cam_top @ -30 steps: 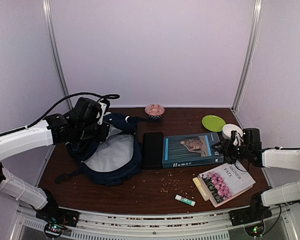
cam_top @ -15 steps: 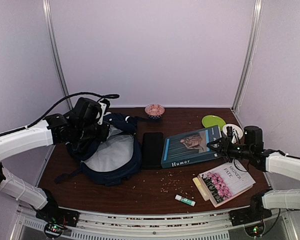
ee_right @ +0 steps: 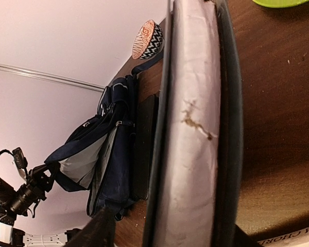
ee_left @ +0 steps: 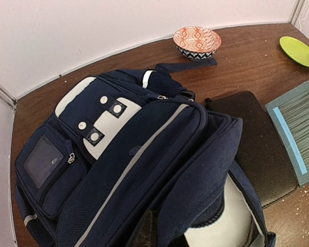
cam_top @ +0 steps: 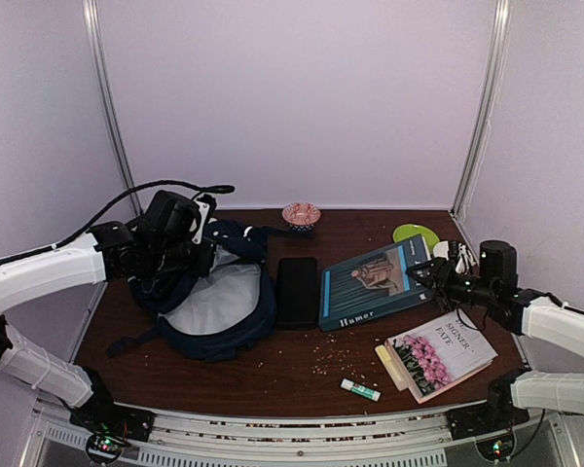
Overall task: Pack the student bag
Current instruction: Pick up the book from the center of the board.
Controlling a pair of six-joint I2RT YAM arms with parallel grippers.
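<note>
Student bag (cam_top: 219, 304): it lies at the left of the desk (cam_top: 302, 368), mouth open, pale lining showing.
Left pincer (cam_top: 190, 255): closed at the bag's upper rim; you cannot tell if fabric is pinched.
Right pincer (cam_top: 423, 272): clamped on the blue book (cam_top: 370, 287) at its right edge.
Edges: the book's left end sits just beside the black case (cam_top: 297, 290).
Room: your open desk is the crumb-strewn strip in front of bag and case.
Change: a second ago the book lay flat; its right side is now raised.
</note>
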